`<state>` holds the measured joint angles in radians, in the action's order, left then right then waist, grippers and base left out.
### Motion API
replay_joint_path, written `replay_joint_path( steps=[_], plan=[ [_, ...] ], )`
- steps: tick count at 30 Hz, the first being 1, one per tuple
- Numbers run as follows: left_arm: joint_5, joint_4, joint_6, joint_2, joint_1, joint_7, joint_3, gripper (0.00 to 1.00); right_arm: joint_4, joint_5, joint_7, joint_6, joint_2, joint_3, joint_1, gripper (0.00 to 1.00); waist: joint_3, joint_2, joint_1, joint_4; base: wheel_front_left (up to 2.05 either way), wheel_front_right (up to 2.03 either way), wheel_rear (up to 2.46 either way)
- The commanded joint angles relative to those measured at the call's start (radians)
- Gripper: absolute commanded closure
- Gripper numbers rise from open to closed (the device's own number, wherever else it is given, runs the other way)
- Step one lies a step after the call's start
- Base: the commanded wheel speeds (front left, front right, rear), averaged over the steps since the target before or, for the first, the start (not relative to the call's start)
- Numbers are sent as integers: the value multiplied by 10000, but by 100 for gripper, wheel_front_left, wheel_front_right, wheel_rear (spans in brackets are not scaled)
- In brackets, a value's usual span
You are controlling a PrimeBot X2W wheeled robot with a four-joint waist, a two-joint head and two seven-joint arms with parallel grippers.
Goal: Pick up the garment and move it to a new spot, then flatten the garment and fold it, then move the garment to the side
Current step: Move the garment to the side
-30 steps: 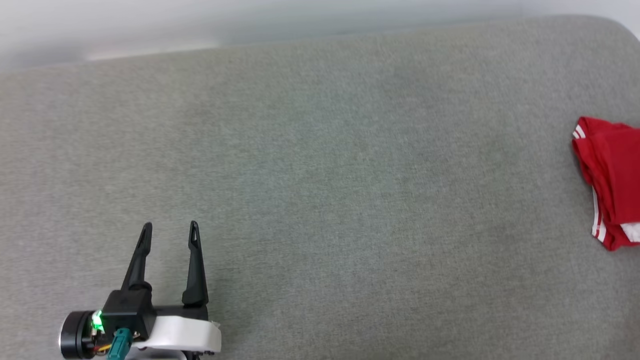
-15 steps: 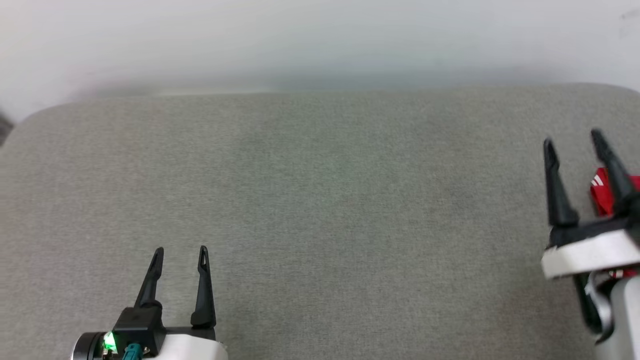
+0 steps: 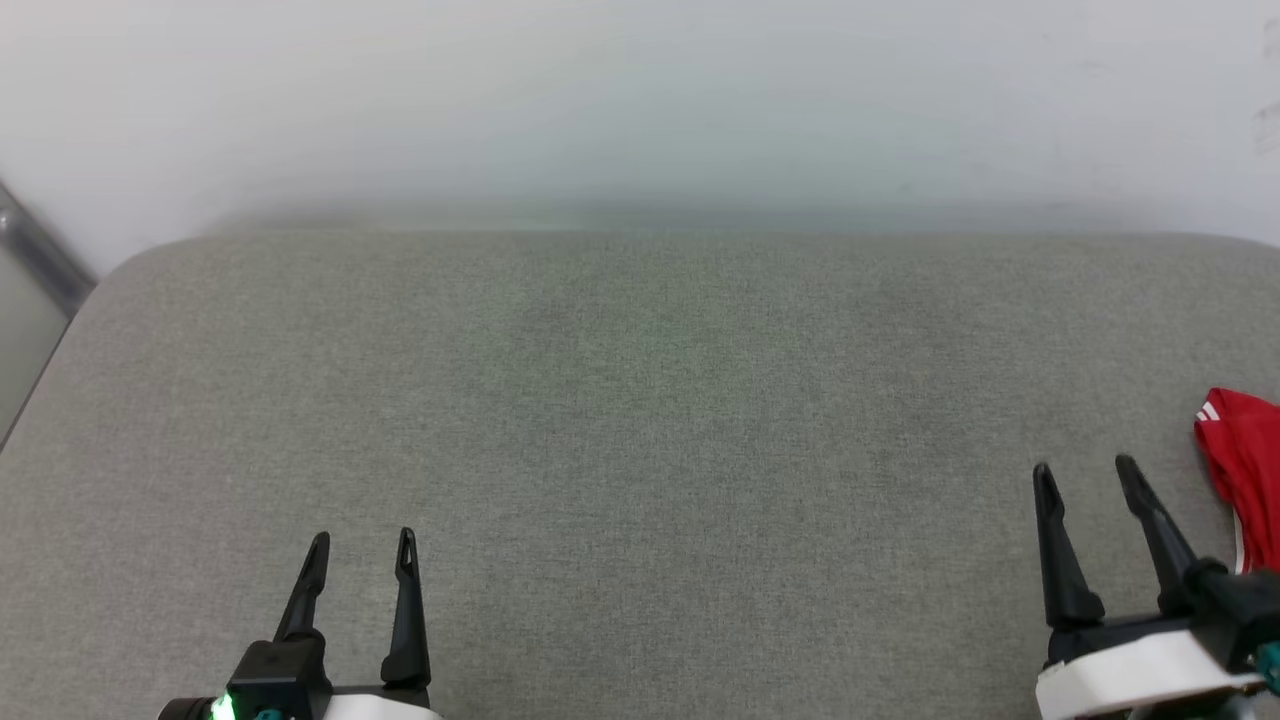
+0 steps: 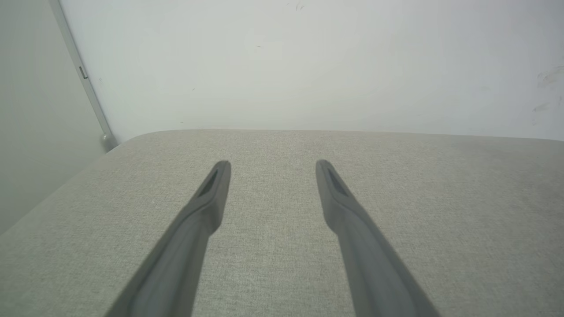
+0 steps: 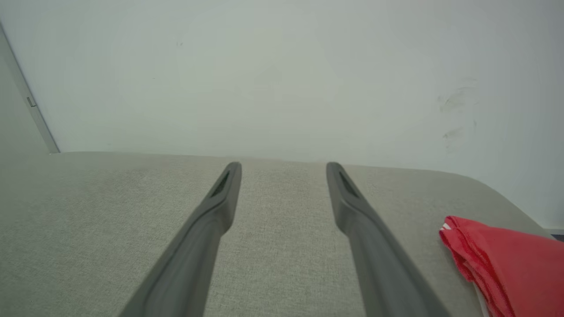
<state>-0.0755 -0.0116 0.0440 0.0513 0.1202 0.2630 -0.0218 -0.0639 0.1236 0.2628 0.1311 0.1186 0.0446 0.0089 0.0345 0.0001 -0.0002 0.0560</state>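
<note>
The garment (image 3: 1250,470), a folded red jersey with white stripes on its trim, lies at the right edge of the grey padded surface (image 3: 640,420), partly cut off by the frame. In the right wrist view the garment (image 5: 506,264) sits low on the right, beside and apart from the fingers. My right gripper (image 3: 1085,473) stands open just left of it, with nothing between its fingers. My left gripper (image 3: 362,543) is open and empty at the lower left, far from the garment. Both grippers hover over bare fabric, as both wrist views also show (image 4: 273,165) (image 5: 284,166).
A pale wall (image 3: 640,100) rises right behind the surface's rounded far edge. A grey vertical strip (image 3: 40,260) runs down the wall at the far left corner. The surface's left edge (image 3: 40,390) drops away there.
The head camera has tilted up, so the wall now shows and the surface sits lower. The right gripper came into view and dropped lower in frame, now left of the garment. Both stay open.
</note>
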Motion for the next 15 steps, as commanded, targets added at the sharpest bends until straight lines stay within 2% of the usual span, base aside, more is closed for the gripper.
replay_joint_path(
  steps=[1,15],
  plan=[
    [-57,-22,-63,-15,111,22,19,0,85,10,22,-7,-88,30,208,0,-64,-1,2,16,0,0,0],
    [-203,-135,-238,-16,319,22,62,0,601,-24,21,-7,-592,178,1643,0,-401,-1,2,56,0,0,0]
  ],
)
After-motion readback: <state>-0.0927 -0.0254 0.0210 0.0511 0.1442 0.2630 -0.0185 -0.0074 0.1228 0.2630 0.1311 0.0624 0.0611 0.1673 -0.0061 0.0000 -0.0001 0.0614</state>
